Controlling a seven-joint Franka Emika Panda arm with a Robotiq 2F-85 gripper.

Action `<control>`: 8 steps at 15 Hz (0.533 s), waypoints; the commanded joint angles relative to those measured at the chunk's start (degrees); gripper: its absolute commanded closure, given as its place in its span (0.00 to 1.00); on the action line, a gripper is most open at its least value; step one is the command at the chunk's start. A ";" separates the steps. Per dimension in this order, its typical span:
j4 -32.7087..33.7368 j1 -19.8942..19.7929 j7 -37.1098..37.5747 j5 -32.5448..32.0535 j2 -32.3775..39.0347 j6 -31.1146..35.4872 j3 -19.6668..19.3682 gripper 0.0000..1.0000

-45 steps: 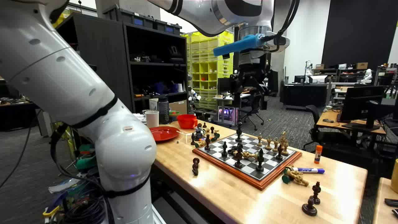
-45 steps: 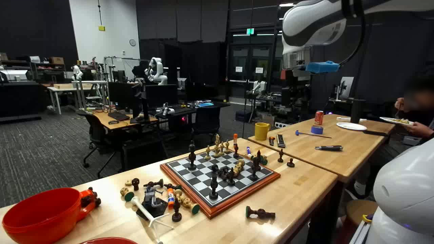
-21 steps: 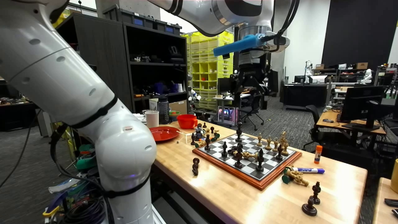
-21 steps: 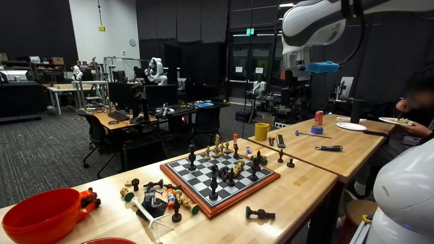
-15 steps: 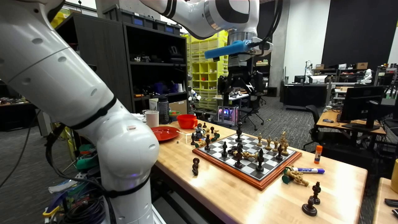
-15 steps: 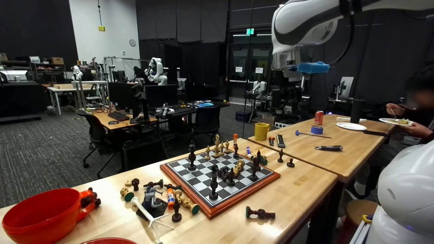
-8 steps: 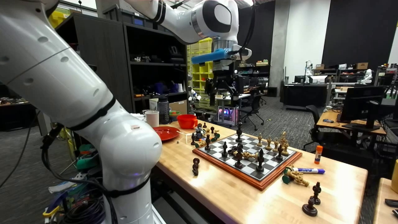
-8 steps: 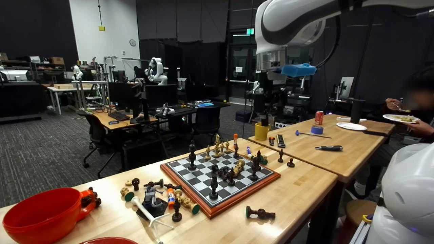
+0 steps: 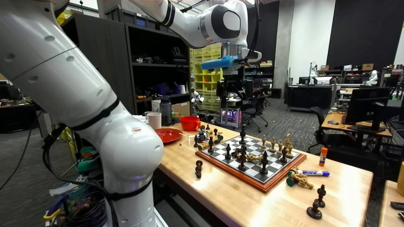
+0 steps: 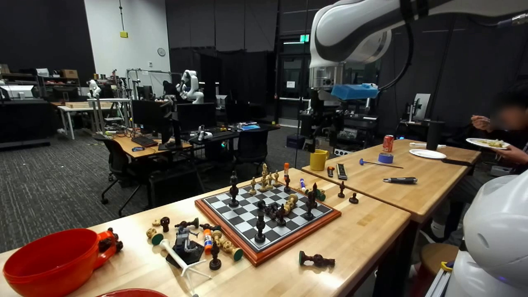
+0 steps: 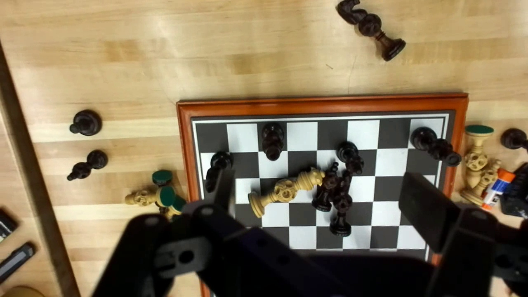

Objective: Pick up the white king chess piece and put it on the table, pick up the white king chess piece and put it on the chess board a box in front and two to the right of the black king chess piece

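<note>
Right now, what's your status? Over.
Jaws open, empty, above chess board. Probable white king lying on its side there. Toppled dark pieces close beside it.

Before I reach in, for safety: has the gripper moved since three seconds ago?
Yes. In an exterior view, the gripper has shifted left and down in the picture: earlier right of the yellow mug, it now appears above it.

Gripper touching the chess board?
Apart. In both exterior views the gripper hangs well above the chess board, with a plain gap between them.
</note>
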 commanded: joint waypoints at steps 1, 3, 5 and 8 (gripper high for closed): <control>1.86 -2.16 3.25 0.75 3.66 1.60 -0.83 0.00; 2.51 -3.46 4.69 1.11 5.51 2.60 -1.82 0.00; 3.59 -5.11 6.84 1.60 7.94 3.10 -2.96 0.00; 5.98 -7.09 8.96 3.03 11.99 2.91 -5.07 0.00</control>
